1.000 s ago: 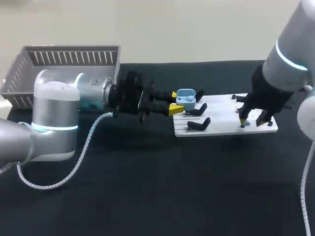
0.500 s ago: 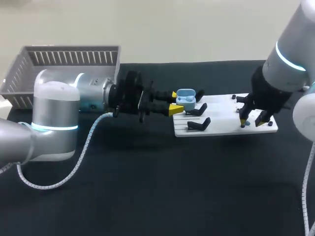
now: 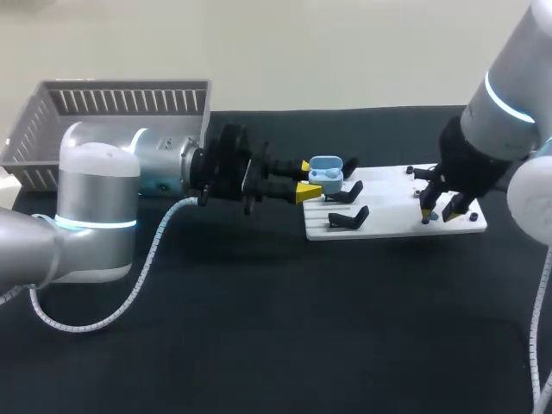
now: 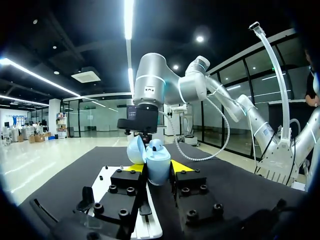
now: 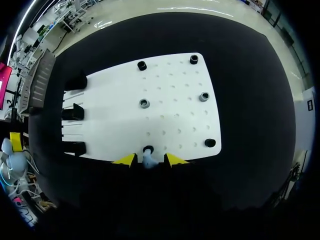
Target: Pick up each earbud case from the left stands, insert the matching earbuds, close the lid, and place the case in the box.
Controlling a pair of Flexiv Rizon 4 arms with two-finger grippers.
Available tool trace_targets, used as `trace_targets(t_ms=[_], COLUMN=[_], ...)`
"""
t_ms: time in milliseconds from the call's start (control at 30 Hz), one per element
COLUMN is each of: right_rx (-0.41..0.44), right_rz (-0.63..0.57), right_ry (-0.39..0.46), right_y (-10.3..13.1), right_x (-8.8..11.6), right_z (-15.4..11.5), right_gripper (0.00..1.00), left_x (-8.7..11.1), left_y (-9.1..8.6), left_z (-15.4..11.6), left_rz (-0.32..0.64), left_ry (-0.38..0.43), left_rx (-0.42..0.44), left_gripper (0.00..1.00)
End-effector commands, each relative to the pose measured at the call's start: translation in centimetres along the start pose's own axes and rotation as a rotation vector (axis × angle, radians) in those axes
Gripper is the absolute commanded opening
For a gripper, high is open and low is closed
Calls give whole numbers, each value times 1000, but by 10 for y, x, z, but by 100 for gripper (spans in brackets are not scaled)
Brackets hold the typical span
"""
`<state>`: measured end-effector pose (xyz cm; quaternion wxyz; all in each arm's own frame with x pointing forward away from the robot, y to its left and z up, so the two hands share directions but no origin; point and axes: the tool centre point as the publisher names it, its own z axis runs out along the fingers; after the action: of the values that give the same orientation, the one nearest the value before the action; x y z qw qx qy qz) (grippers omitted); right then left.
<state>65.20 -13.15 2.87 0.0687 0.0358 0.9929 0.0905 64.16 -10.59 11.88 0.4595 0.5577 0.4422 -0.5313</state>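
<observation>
My L gripper point(image 3: 306, 178) is clamped on the earbud case point(image 3: 326, 172). It's a pale blue case w/ its lid flipped open, upright btw my two fingers point(image 4: 187, 195), which press it from both sides, yellow tips right against its shell. My L arm comes in low and level over the table point(image 3: 259, 328). It holds the case at the far L corner of the white board point(image 3: 392, 217), close to the black stands point(image 3: 348, 218). In the R wrist view I make out three stands in a row along that side of the board. The inside of the case is in sight, w/ a pale blue earbud sitting in it. My R gripper point(image 5: 150, 160) points straight down at the board's near edge, toward its R end. A small pale earbud point(image 5: 149, 162) is right at its tip, just beside a round black socket point(image 5: 148, 149). I can't tell whether the R one really grips that earbud or is only set around it. More black sockets are dotted over the R half of the board, apart from one another. The grey slatted basket point(image 3: 52, 129) stands at the far L of the table, behind my L arm, well apart from board and case.
</observation>
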Motion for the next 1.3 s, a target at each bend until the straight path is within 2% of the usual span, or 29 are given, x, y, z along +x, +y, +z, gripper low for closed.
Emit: trace_targets(t_ms=[33,300,467,533,733,967,1100,1300], right_rx=[-3,-3,-2,-2,-5,0,-8,-4], right_rz=[2,9,12,12,18,18,-18,-140], right_ry=[7,19,21,22,12,-2,-13,-54], right_y=[0,-1,-1,-1,-1,6,19,53], right_x=[-3,-3,-2,-1,2,14,22,30], right_z=[3,7,7,7,-4,-37,-68,-118], right_gripper=[32,29,16,0,0,0,0,0], left_x=[1,1,1,1,1,1,1,1], left_y=[-1,-1,-1,-1,-1,-1,-1,-1], left_z=[0,0,0,0,0,0,0,0], left_rz=[2,2,2,2,2,2,2,2], left_ry=[-1,-1,-1,-1,-1,-1,-1,-1], left_rx=[-4,-4,-4,-4,-4,-4,-4,-4], left_gripper=[0,0,0,0,0,0,0,0])
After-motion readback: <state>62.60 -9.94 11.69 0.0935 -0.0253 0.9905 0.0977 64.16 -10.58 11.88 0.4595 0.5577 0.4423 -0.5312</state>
